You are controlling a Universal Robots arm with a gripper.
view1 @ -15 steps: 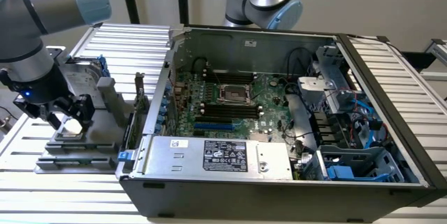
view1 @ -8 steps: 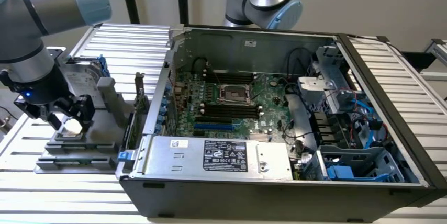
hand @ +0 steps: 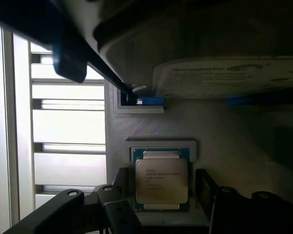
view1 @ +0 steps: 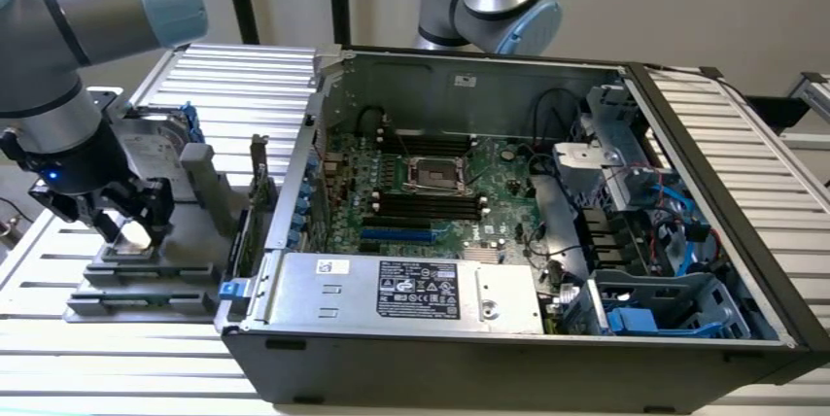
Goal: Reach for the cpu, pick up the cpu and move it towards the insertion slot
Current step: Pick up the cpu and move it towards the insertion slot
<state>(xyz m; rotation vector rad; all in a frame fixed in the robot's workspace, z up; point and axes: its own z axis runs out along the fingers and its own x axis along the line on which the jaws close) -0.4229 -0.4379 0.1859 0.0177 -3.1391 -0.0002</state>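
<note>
Gripper (view1: 126,225) low over the grey holder (view1: 143,275), jaws apart astride the cpu (hand: 161,180) — apparently seated in its recess — well apart from the insertion slot (view1: 437,175) inside the open computer case (view1: 545,358).

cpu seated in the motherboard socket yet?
No, the cpu lies in a grey holder under the gripper, and the socket is bare.
</note>
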